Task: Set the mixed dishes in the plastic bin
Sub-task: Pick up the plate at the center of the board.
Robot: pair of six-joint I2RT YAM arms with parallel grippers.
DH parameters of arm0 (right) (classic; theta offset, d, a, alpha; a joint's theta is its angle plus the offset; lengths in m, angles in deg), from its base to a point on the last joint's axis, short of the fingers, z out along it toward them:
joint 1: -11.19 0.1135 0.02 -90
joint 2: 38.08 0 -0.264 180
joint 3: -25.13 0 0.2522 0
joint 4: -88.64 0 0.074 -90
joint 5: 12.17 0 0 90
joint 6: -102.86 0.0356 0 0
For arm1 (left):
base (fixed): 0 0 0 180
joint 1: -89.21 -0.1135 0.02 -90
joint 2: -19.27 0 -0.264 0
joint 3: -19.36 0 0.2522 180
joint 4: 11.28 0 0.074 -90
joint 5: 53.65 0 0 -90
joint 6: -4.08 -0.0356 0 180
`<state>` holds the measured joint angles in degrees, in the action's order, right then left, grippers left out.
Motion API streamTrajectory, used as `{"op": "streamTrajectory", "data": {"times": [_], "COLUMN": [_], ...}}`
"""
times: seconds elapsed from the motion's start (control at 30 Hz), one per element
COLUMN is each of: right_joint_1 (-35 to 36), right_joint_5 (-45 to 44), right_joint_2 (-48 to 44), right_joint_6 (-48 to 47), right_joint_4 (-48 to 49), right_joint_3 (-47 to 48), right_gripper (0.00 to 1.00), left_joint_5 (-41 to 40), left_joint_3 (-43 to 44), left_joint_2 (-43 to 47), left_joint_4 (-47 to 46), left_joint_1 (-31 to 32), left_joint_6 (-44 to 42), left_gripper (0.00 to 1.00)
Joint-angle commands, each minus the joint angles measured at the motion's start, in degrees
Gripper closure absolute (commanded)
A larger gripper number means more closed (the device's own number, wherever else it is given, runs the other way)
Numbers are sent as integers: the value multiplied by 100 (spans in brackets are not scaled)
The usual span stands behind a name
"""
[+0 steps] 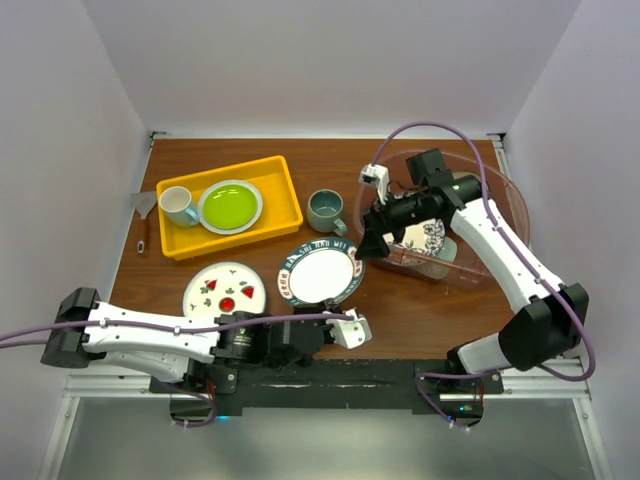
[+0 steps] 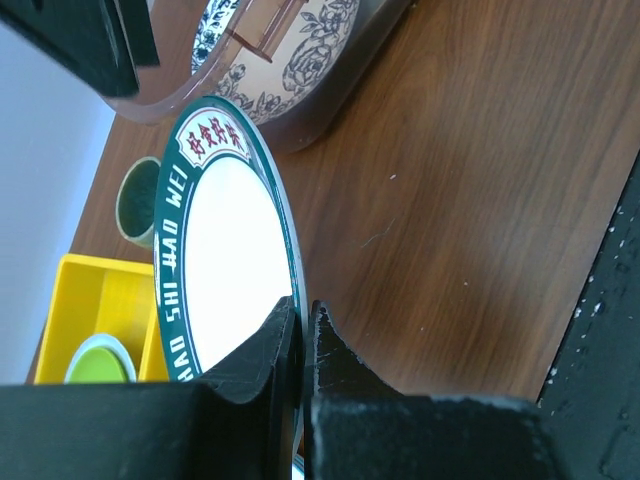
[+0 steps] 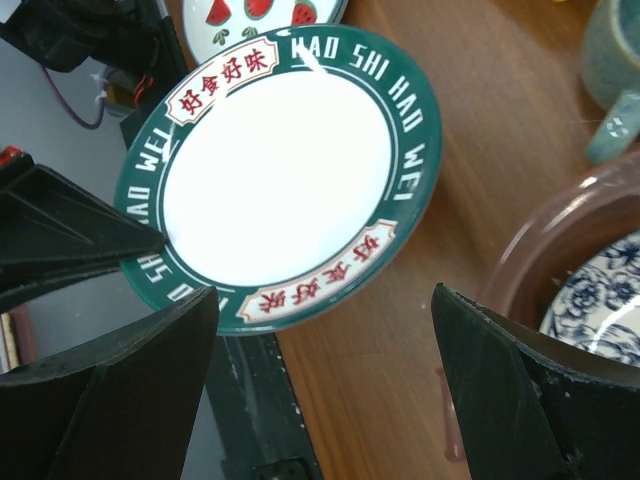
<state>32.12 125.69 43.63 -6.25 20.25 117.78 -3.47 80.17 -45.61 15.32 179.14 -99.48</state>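
1. Green-rimmed plate [image 1: 320,275], white in the middle with lettering round its border, is gripped at the near rim by the left gripper [image 2: 300,345], which is clenched tight on it. The plate is tilted over the counter [image 1: 420,310], just left of the bin [image 1: 512,190] and not yet in it.
2. One blue-flowered plate [image 1: 432,240] already lies inside the bin. A grey-green dish is another finished part I can make out through the tinted wall.
3. The right gripper [image 1: 372,240] is spread wide and holds nothing. It hangs beside the bin's left wall, above the far edge of the green-rimmed plate.
4. The watermelon plate [image 1: 225,290] and the grey-green mug [image 1: 325,210] are out on the counter. A white cup [image 1: 178,205] and a green dish [image 1: 230,207] sit in the yellow tray [image 1: 285,195].
5. My judgement is that the job is early: at least two dishes are in, one is in hand, and several are untouched.
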Motion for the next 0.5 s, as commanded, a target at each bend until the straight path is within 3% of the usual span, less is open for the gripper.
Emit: {"op": "streamTrajectory", "data": {"times": [0.0,0.37,0.47], "right_joint_1": [175,210,210], "right_joint_5": [-250,-295,-198], "right_joint_2": [90,152,134], "right_joint_6": [680,1374,1481], "right_joint_4": [251,488,489], "right_joint_3": [232,91,126], "right_gripper": [9,14,33], "left_joint_5": [-649,-931,-1037], "left_joint_3": [323,323,366], "left_joint_2": [11,-218,-323], "left_joint_4": [-537,-1433,-1583], "left_joint_1": [103,130,130], "left_joint_6": [-463,-1306,-1482], "left_gripper": [100,100,100]}}
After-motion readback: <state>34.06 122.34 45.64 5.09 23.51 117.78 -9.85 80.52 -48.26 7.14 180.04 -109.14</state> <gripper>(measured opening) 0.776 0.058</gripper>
